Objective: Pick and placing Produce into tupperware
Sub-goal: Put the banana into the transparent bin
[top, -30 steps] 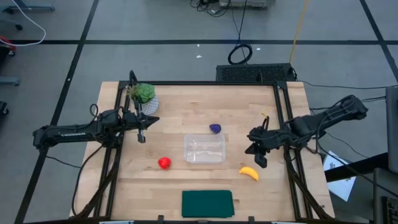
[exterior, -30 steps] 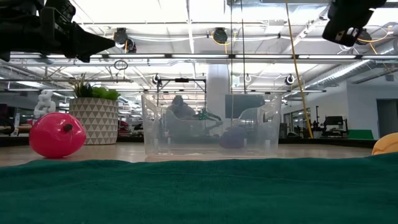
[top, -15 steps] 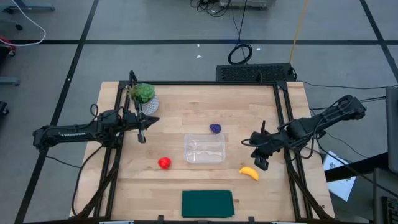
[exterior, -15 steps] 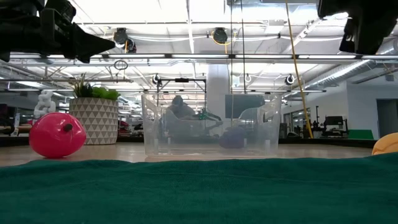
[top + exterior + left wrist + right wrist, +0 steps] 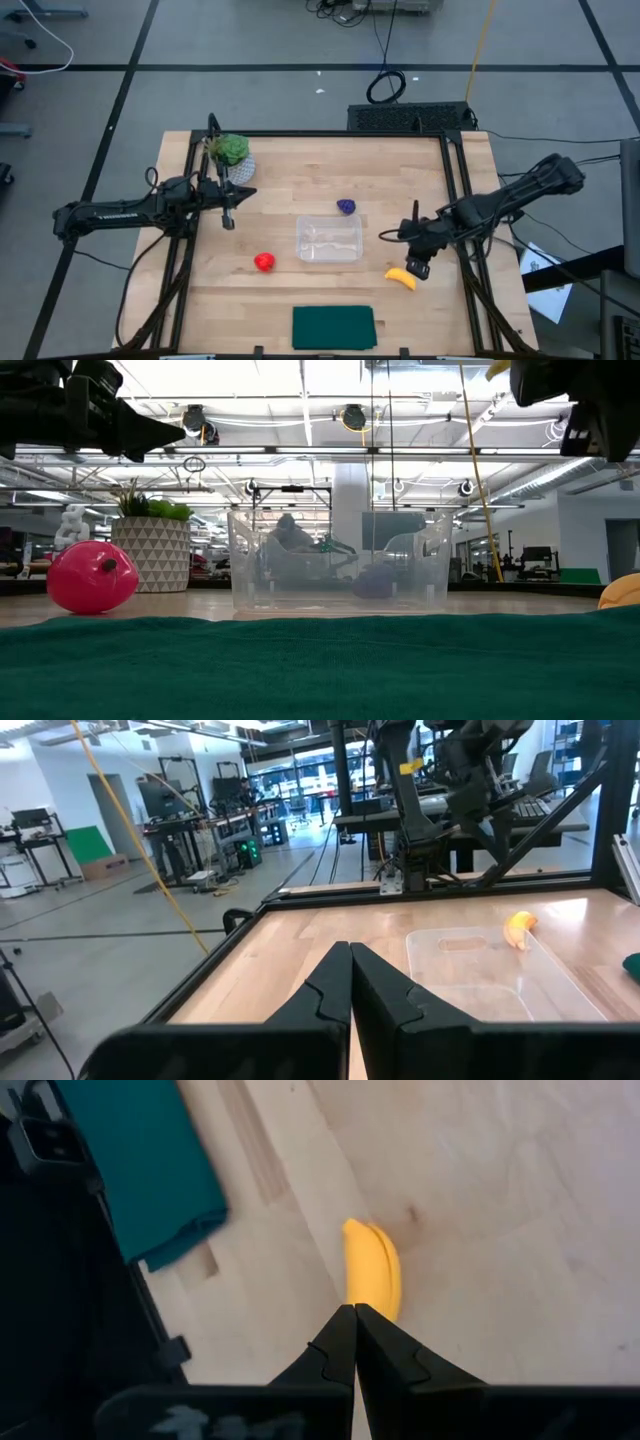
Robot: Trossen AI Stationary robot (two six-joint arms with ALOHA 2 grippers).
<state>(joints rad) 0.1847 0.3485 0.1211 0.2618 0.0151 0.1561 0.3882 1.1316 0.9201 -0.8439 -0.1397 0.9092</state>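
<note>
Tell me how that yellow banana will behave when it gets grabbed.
The banana looks smooth and glossy, so probably slippery. Its curved shape may let it pivot on the wooden table. It seems a small toy, likely light and stiff.

Both tools (image 5: 229, 222) (image 5: 419, 270) closed — right lower

Around my wooden table (image 5: 300, 175) the floor (image 5: 250, 40) is grey concrete crossed by dark tape lines, with a coiled black cable (image 5: 386, 86) lying on it. Beyond, I see a wide workshop hall: bright ceiling lights (image 5: 352, 417), a white column (image 5: 350, 490) and metal frames.
</note>
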